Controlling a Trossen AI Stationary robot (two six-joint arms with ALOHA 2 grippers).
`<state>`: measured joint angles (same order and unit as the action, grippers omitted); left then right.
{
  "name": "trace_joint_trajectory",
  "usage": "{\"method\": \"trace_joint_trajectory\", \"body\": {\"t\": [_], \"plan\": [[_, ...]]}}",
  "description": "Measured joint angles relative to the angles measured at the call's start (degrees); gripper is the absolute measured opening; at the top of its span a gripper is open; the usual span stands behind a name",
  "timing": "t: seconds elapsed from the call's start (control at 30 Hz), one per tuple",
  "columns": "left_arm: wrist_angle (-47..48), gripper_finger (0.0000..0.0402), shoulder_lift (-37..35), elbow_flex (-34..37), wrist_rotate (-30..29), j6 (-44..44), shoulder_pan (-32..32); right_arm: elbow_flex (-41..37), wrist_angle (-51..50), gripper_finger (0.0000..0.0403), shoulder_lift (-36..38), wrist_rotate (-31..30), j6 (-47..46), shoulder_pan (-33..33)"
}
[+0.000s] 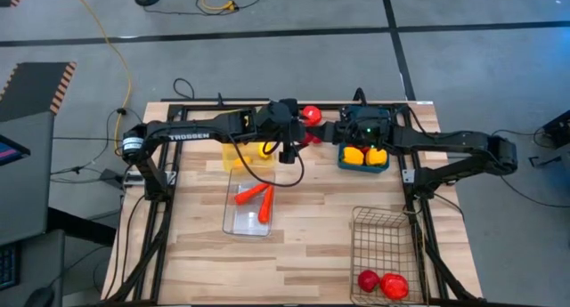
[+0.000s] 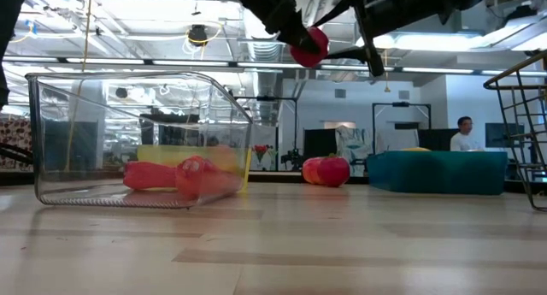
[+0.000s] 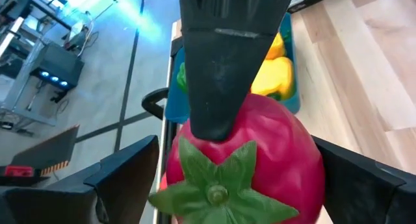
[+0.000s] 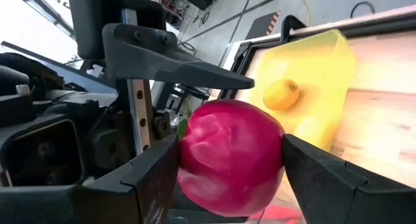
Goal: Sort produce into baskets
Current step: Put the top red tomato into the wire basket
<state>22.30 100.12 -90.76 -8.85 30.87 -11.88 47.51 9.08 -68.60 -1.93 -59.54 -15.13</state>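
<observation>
Right gripper [image 4: 227, 169] clamped on a red tomato [image 4: 229, 156] held in the air above the table's far edge, left gripper [image 3: 227, 178] spread wide around it, yellow bin [image 4: 312, 74] holding a lemon [image 4: 281, 94] beyond, blue bin [image 1: 363, 157] with yellow peppers [image 1: 365, 155] nearby.

We can read only one piece of text, the white brand word "TROSSEN" printed along the dark left arm [image 1: 189, 136] in the high view, just beside the yellow bin [image 1: 247, 154]; no other lettering, number or sign is legible to us anywhere.
</observation>
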Motion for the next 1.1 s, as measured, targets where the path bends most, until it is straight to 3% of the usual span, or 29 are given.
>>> {"method": "trace_joint_trajectory", "body": {"t": [0.33, 0.97, 1.1], "plan": [[0.24, 0.0359, -0.02, 0.00, -7.00, 0.02, 0.15, 0.00, -1.23, 0.0290, 0.18, 0.72, 0.96, -2.34], [0.28, 0.0359, -0.41, 0.00, -7.08, 0.00, 0.15, -0.07, -2.45, 0.0290, 0.61, 0.83, 3.06, -4.90], [1.29, 0.0359, -2.16, 0.02, -7.13, 0.55, 0.15, -0.09, -2.70, 0.0290, 1.25, 3.08, 3.10, -6.35]]}}
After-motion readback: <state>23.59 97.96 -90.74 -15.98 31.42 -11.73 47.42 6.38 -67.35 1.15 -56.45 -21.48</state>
